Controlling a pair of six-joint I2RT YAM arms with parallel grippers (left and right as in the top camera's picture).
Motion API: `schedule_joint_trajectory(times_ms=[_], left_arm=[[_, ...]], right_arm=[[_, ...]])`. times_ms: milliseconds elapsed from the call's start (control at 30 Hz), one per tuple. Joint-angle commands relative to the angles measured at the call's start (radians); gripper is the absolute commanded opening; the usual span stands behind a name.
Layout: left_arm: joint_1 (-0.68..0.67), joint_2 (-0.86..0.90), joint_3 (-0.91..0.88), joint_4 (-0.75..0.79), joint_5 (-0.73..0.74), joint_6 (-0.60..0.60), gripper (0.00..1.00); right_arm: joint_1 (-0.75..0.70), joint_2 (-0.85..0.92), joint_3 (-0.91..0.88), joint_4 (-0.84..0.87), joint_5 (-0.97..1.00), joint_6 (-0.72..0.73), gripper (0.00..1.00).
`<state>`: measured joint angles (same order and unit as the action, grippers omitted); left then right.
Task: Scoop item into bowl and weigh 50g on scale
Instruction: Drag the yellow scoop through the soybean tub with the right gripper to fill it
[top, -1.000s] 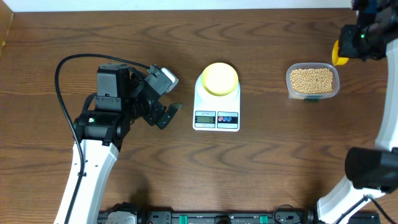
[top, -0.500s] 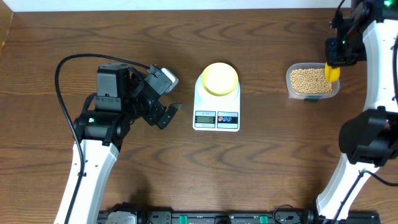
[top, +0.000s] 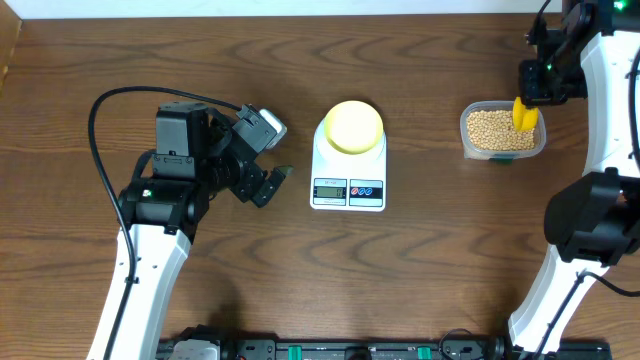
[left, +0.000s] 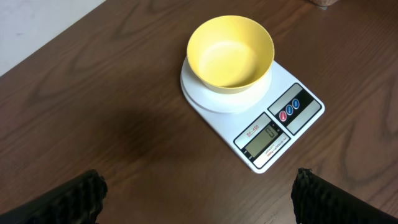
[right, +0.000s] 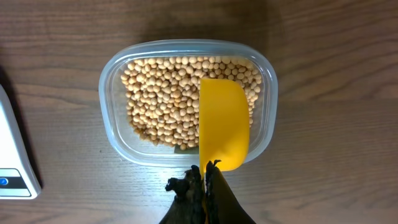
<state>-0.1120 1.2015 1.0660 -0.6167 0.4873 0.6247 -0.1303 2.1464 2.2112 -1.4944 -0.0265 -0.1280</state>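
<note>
Shifted scoop (right: 224, 124) over tub (right: 115, 74) of beans (right: 161, 99); bowl (left: 230, 50) empty — on scale (left: 292, 118).

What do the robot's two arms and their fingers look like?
The left arm and right arm have white links and black joint housings. A green light shows on the right one. A black cable loops off the left one, near a silver box. Left fingers and right fingers are black.
</note>
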Motion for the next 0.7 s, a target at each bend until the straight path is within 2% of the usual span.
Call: schedule_joint_trajectory(times_ms=[0,367,667], left_arm=[[0.005,-0.005,-0.011,0.003,-0.007,-0.012,0.97],[0.005,-0.005,-0.011,0.003,-0.007,-0.012,0.97],[0.005,-0.005,-0.011,0.003,-0.007,-0.012,0.97]], right_arm=[[0.0,0.0,0.004,0.016,0.04,-0.002,0.01],[-0.003,0.0,-0.016,0.04,0.097,-0.05,0.01],[0.004,0.0,-0.145,0.096,0.1,-0.048,0.01]])
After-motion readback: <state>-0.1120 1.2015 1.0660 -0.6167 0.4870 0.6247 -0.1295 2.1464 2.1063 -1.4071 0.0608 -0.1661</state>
